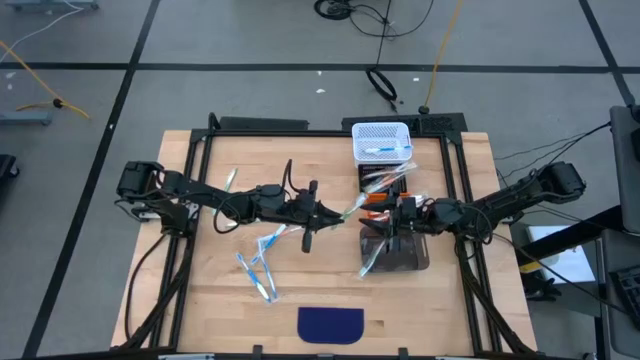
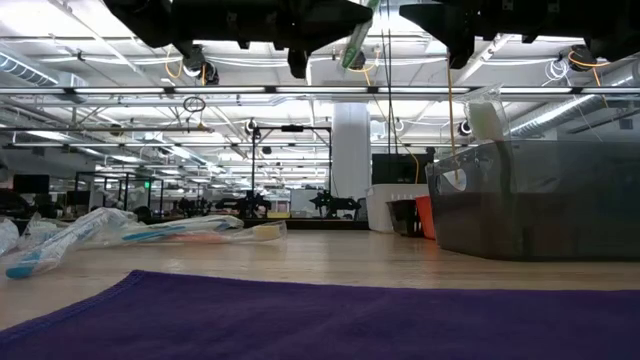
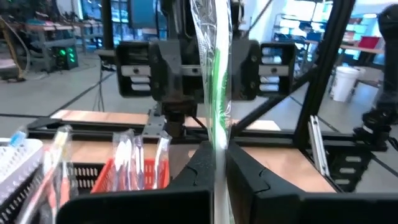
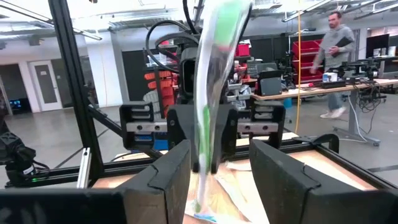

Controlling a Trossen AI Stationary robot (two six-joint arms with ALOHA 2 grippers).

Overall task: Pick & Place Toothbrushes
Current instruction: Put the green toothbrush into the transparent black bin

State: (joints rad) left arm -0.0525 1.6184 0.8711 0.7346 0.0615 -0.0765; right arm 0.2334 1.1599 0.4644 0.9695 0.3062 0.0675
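Left gripper (image 1: 335, 214): mid-table, raised, fingers clenched on a green brush (image 3: 216, 93) in its clear wrapper; brush juts toward the right arm.
Right gripper (image 1: 385, 213): facing the left one, above the dark bin (image 1: 395, 252), fingers spread on either side of the same brush (image 4: 214, 81); not yet gripping, by the look of it.
Step in hand, as I judge it: hand-over. Right fingers should close squarely on the wrapped shaft before the left lets go; the film looks slippery, so a grip near the tip may slide.
Loose brushes (image 1: 258, 268): several on the wood, left of centre.
White basket (image 1: 381, 141): far edge, a blue brush inside.
Red tray (image 3: 127, 176): holds upright brushes.
Purple cloth (image 1: 331, 323): near edge.
Person (image 4: 333, 53): walking, far behind.
Hard to make out: dark bin's contents; brush count in the tray; whether the right fingers touch the wrapper.
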